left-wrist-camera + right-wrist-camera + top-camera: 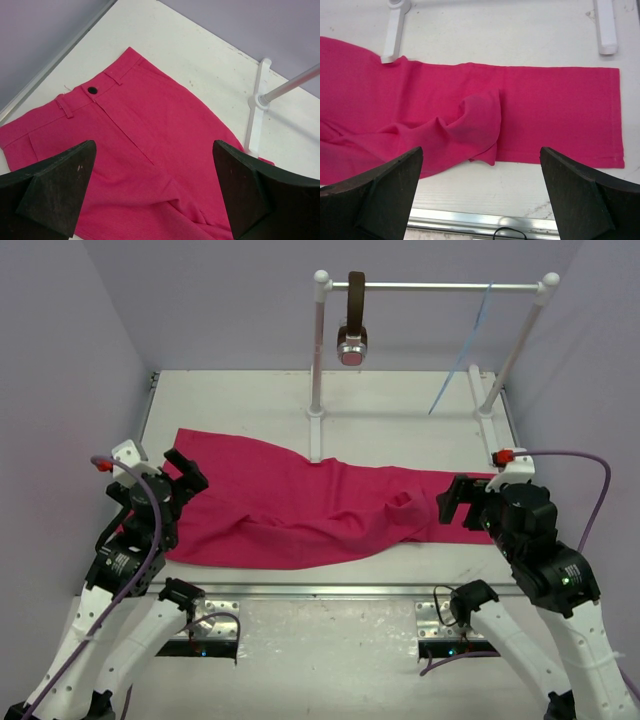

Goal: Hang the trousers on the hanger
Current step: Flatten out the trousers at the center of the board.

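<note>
While the trousers [300,505] lie flat on the bench [400,405], your left claw [188,478] hovers spread wide by the waistband, right claw [452,502] spread wide by the hems, hanger [462,358] on the rail [430,286].

Counted, top view: 1 pr trousers [300,510]; 1 hanger [462,352]; 1 pr headphones [355,300] w/ 1 brown headband; 1 rack [440,286] w/ 2 uprights, 1 rail; 2 arms, i.e. 1 left tool [185,472], 1 right tool [452,502]; 1 counter [400,400].
</note>
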